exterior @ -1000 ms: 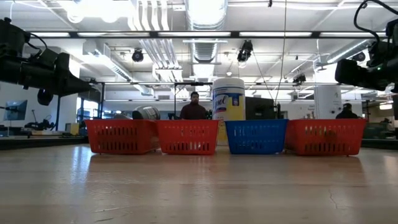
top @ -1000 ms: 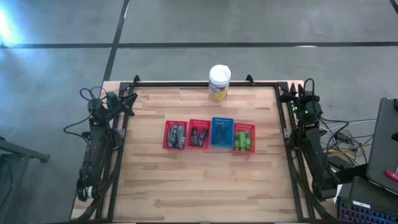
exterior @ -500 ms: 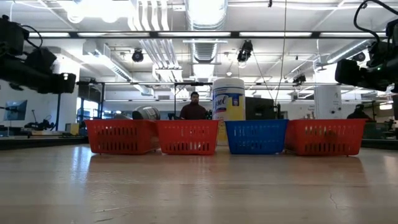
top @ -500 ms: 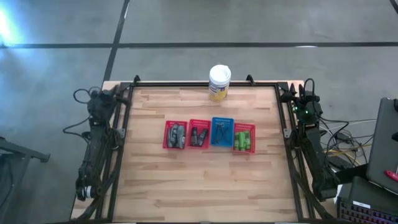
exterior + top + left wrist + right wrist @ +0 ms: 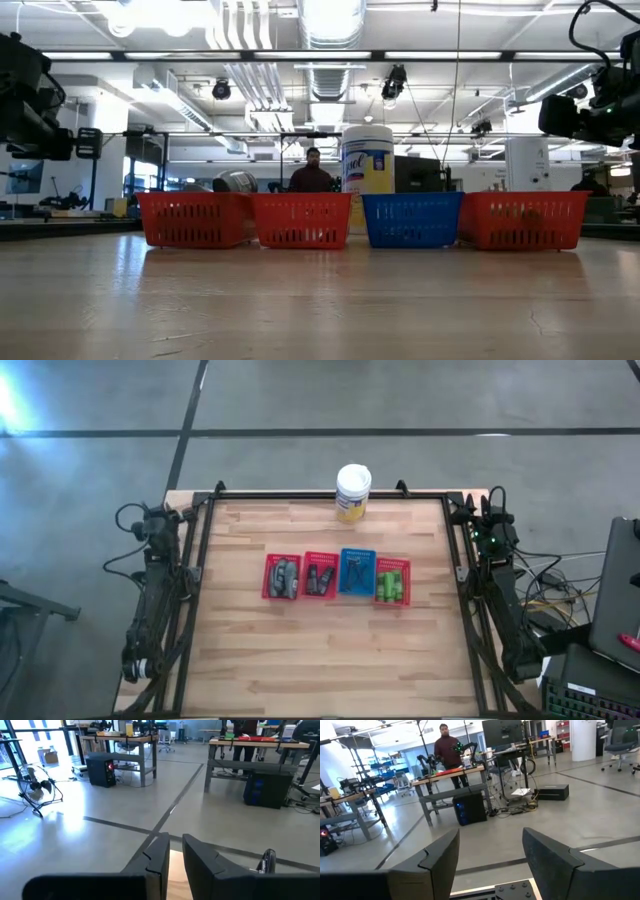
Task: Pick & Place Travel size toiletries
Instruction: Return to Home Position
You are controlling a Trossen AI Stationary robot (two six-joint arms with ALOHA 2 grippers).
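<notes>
Toiletries [image 5: 283, 577] sorted in four trays [image 5: 341, 552], three red, one blue, left fingers [image 5: 156, 860] together, right fingers [image 5: 439, 860] parted.

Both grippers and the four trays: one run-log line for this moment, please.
left gripper: shut, table's far-left corner | right gripper: open, far-right corner | slotted plastic trays: toiletries inside, untouched
</notes>
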